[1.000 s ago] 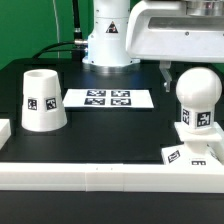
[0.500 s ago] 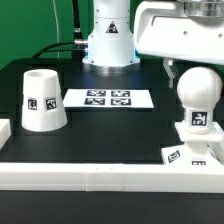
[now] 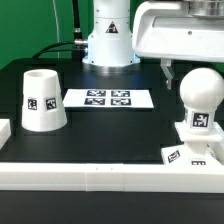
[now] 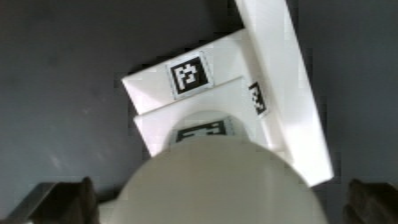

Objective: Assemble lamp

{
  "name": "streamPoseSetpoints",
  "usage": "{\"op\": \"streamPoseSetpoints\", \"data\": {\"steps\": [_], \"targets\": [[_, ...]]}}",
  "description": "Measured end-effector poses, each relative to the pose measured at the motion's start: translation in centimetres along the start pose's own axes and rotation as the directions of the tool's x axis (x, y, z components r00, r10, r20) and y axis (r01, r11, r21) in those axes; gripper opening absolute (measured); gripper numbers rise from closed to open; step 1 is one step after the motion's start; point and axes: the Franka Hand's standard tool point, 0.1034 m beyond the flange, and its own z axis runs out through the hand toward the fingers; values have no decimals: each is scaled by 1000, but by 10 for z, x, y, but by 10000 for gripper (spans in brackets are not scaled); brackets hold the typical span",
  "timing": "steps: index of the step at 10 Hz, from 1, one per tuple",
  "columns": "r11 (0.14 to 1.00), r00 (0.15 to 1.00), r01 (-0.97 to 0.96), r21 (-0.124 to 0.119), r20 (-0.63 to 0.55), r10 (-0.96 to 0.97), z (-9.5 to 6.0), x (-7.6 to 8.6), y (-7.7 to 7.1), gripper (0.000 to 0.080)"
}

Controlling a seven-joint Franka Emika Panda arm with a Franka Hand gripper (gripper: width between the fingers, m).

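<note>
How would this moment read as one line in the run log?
gripper: open, straddling bulb | bulb: upright on base | shade: apart, beside marker board

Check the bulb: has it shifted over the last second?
Yes. The bulb has shifted slightly toward the exterior view's right, widening its gap from the marker board, which lies fixed.

The arm's base (image 3: 108,40) stands upright at the rear; the gripper (image 4: 214,205) points straight down, jaws parted, fingers (image 4: 59,203) wide apart.
</note>
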Motion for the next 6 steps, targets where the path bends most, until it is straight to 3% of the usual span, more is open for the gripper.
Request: {"op": "streamPoseSetpoints", "data": {"steps": [4,6], "targets": [[929,929,370,-1,0,-370,1,1,2,699],[833,833,554,-2,0,-554,1,1,3,699]]}}
